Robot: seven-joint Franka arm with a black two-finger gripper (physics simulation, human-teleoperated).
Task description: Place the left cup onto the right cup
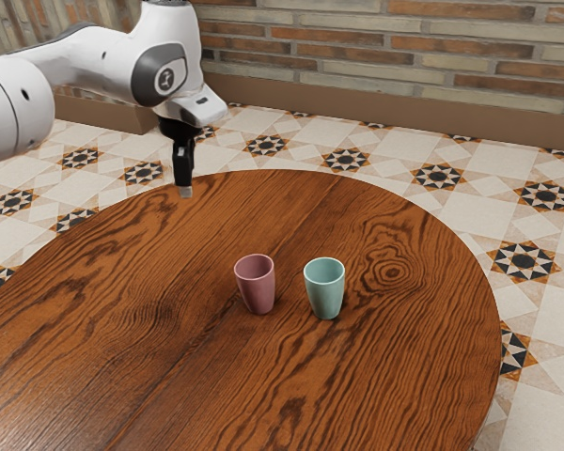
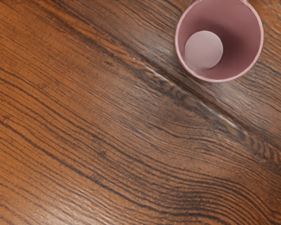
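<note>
Pink cup (image 1: 255, 282) stands upright on the wooden surface (image 1: 122, 366), just beside the teal cup (image 1: 324, 287) but not touching it. The jaws hang above the surface's far side, well apart from both cups and touching nothing. Whether they are parted or closed cannot be told.

pink cup (image 1: 255, 282), teal cup (image 1: 324, 287), wood-grain table (image 1: 150, 338)

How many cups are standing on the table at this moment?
2. A pink cup stands upright near the middle of the wooden table; a teal cup stands upright beside it, toward the exterior view's right, not touching it. None seems hidden.
</note>
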